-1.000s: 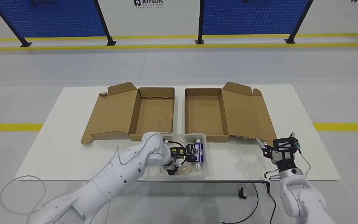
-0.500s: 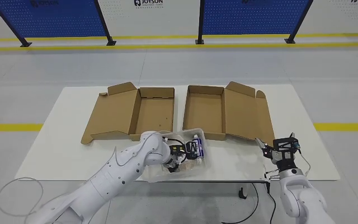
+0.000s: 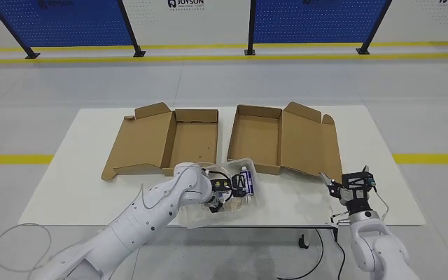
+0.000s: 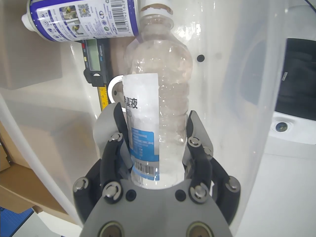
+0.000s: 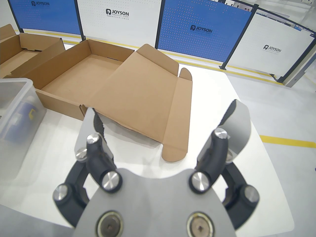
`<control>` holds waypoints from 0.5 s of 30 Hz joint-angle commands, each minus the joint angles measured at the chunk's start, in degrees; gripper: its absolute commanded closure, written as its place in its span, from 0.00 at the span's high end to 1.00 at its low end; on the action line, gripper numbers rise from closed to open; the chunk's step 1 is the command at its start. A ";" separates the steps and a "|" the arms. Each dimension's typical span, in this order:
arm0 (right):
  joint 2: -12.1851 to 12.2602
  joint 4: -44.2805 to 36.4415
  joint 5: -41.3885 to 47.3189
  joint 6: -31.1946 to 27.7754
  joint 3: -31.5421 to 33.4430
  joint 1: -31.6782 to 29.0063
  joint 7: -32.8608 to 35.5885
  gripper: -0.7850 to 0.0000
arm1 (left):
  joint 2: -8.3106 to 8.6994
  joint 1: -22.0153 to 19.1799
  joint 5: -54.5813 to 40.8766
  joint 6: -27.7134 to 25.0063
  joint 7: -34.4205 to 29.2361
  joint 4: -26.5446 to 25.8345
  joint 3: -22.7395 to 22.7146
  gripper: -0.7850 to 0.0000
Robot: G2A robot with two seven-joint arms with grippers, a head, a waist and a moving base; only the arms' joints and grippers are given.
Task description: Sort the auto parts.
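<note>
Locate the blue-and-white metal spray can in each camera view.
Top view: the blue-and-white metal spray can lies inside the clear plastic bin.
Left wrist view: the can lies crosswise beyond the gripped clear plastic bottle's cap.
Right wrist view: a blue shape behind the bin's wall, probably it.
Shared landmark: the bin.

Industrial test hall or robotics workshop bay. Blue and white perforated partition panels (image 5: 205, 23) on black frames fence off area; yellow lane lines (image 3: 210, 57) on smooth grey floor (image 3: 210, 80); lone white counter (image 3: 77, 161) with two open cardboard boxes (image 3: 192, 140), packing-station style.
</note>
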 commanded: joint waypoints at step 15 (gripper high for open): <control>0.00 0.00 0.00 0.00 0.00 0.00 0.00 1.00 | 1.40 1.54 0.94 0.34 -0.04 -3.11 -3.34 0.00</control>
